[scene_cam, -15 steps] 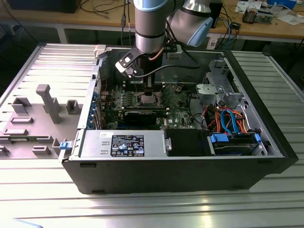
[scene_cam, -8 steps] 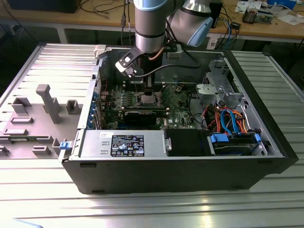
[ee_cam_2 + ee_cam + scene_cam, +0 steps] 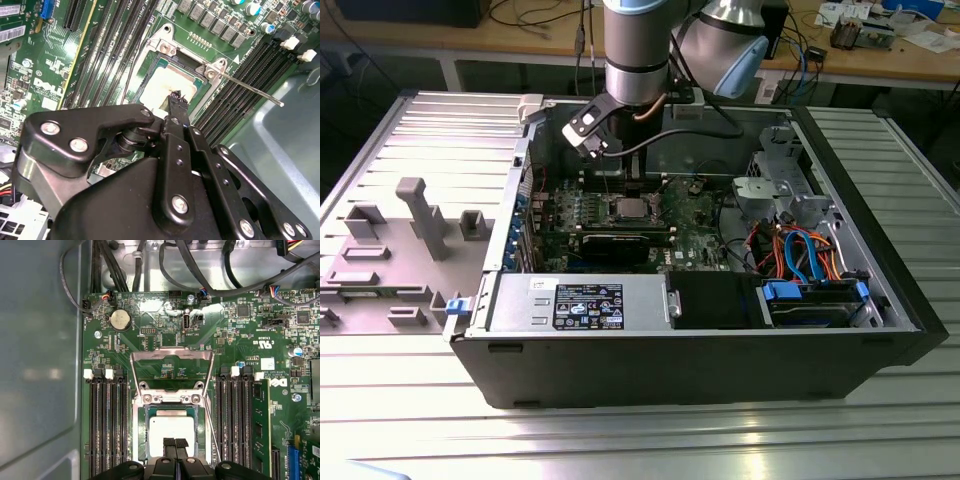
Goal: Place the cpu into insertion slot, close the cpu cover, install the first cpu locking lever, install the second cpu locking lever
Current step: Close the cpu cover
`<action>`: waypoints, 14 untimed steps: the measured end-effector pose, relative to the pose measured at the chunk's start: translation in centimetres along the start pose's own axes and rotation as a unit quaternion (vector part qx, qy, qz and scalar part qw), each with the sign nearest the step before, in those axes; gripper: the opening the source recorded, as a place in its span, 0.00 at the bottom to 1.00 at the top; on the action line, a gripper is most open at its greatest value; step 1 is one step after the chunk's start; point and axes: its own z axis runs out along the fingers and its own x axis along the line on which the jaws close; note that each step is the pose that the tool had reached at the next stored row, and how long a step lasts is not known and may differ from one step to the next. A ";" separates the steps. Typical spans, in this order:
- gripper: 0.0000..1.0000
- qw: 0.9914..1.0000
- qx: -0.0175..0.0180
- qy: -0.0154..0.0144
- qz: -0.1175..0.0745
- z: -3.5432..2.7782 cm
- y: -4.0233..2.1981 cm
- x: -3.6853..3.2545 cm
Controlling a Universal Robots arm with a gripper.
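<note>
The cpu (image 3: 172, 426), with its dull silver top, lies flat inside the insertion slot (image 3: 141, 440) on the green board; it also shows in the exterior view (image 3: 626, 209) and the second wrist view (image 3: 162, 82). The cpu cover (image 3: 172, 357) is swung open, away from the socket, so the board shows through its window. A thin locking lever (image 3: 250, 90) juts out free from the socket corner. My gripper (image 3: 175, 444) hangs right over the cpu's edge with its black fingers pressed together and nothing between them. The same gripper appears in the second wrist view (image 3: 176, 97) and the exterior view (image 3: 633, 190).
Long memory slots (image 3: 107, 425) flank the socket on both sides. A long black card (image 3: 620, 243) lies in front of the socket, then the power supply (image 3: 580, 303). Blue and orange cables (image 3: 800, 255) fill the exterior view's right. The case wall (image 3: 40, 365) is close.
</note>
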 end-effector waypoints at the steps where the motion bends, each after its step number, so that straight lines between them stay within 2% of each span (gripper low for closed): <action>1: 0.11 1.000 0.000 0.000 0.000 -0.04 0.00 0.01; 14: 0.11 1.000 0.000 0.000 0.000 -0.48 0.02 0.01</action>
